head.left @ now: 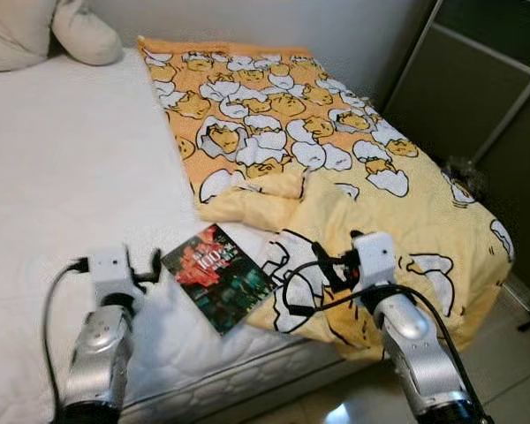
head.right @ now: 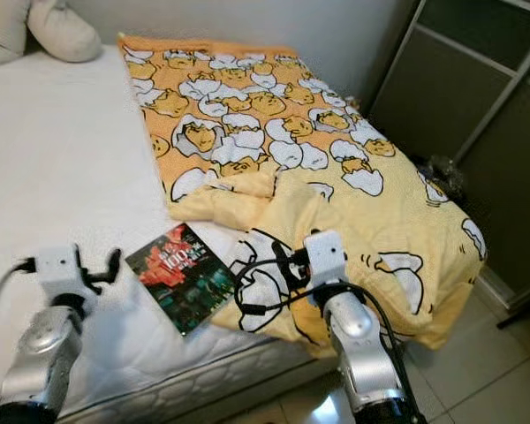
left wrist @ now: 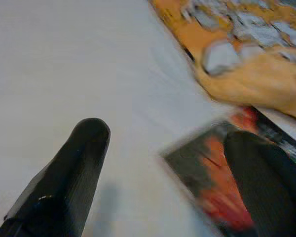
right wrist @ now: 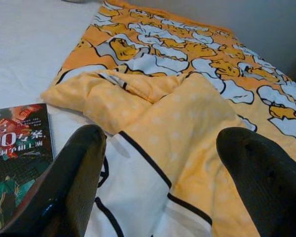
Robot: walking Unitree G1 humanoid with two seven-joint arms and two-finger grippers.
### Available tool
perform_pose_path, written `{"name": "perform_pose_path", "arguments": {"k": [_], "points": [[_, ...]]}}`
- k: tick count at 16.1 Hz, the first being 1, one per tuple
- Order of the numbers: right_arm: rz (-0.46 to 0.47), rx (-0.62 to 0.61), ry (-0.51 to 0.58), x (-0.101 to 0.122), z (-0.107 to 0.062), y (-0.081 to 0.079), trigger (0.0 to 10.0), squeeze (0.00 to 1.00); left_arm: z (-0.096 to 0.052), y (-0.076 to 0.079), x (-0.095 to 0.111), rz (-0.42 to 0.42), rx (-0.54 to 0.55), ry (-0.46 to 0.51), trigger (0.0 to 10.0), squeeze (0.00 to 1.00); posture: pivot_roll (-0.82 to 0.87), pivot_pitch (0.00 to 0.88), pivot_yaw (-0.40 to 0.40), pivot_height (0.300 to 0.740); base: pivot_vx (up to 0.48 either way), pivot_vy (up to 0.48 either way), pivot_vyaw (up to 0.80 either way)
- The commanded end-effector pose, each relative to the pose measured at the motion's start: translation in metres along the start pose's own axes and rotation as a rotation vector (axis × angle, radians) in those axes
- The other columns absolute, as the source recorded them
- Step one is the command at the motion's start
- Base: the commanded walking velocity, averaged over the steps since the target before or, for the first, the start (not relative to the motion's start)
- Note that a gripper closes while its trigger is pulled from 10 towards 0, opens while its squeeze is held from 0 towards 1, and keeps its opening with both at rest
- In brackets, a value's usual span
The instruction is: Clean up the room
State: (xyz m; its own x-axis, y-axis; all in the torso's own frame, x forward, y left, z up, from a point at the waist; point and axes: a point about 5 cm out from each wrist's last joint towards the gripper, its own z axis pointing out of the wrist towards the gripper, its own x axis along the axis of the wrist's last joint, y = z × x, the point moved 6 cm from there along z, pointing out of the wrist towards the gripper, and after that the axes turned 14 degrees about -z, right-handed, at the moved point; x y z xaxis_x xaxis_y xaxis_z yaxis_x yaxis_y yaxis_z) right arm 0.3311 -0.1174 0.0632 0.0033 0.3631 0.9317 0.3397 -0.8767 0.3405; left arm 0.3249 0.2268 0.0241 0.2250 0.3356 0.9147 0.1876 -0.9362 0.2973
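My left claw hangs spread over the white bed, one finger already above the near corner of the book; my right claw, equally spread, hovers over the rumpled yellow blanket, pinching nothing. The book lies flat near the bed's foot edge, at about 3 o'clock of the left claw, its far side just beside the blanket's folded hem. I judge I'm at the approach stage. Next I'd need to lower and straddle the book's edge; flat on a soft mattress, it may slip.
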Motion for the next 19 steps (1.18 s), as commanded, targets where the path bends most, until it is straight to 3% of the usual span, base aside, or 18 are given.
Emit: {"name": "perform_pose_path", "arguments": {"k": [1,5,9,11,13,16,17,18,19], "points": [[-0.005,-0.014,0.000,-0.001,0.001,0.007,10.0,0.00,0.005,0.014,-0.009,-0.031,-0.041,-0.053,10.0,0.00,0.08,0.000,-0.123,0.740,0.000,0.000,0.00],[0.003,-0.020,-0.008,-0.008,-0.006,0.008,10.0,0.00,0.013,0.016,-0.034,-0.087,-0.002,-0.179,10.0,0.00,0.04,0.000,-0.119,0.740,0.000,0.000,0.00],[0.028,-0.050,-0.026,-0.016,-0.014,0.010,10.0,0.00,0.015,0.001,-0.045,-0.020,0.094,-0.242,10.0,0.00,0.01,0.000,-0.093,0.740,0.000,0.000,0.00],[0.030,-0.051,-0.023,-0.016,-0.015,0.008,10.0,0.00,0.015,-0.001,-0.051,-0.039,0.110,-0.272,10.0,0.00,0.01,0.000,-0.085,0.740,0.000,0.000,0.00],[0.035,-0.079,-0.027,-0.017,-0.017,0.013,10.0,0.00,0.017,0.008,-0.062,-0.178,0.093,-0.331,10.0,0.00,-0.01,0.000,-0.062,0.740,0.000,0.000,0.00],[0.037,-0.085,-0.033,-0.019,-0.020,0.012,10.0,0.00,0.018,0.020,-0.069,-0.240,0.029,-0.372,10.0,0.00,-0.02,0.000,-0.053,0.740,0.000,0.000,0.00],[0.038,-0.087,-0.036,-0.020,-0.021,0.011,10.0,0.00,0.018,0.023,-0.070,-0.245,0.004,-0.384,7.1,0.00,-0.01,0.001,-0.048,0.740,0.000,0.000,0.00],[0.042,-0.090,-0.043,-0.023,-0.022,0.010,10.0,0.00,0.017,0.028,-0.073,-0.269,-0.034,-0.409,0.0,0.00,-0.01,0.003,-0.044,0.740,0.000,0.000,0.00],[0.044,-0.091,-0.045,-0.023,-0.023,0.009,10.0,0.00,0.017,0.030,-0.074,-0.281,-0.046,-0.419,0.0,0.00,-0.01,0.006,-0.038,0.740,0.000,0.000,0.00]]}}
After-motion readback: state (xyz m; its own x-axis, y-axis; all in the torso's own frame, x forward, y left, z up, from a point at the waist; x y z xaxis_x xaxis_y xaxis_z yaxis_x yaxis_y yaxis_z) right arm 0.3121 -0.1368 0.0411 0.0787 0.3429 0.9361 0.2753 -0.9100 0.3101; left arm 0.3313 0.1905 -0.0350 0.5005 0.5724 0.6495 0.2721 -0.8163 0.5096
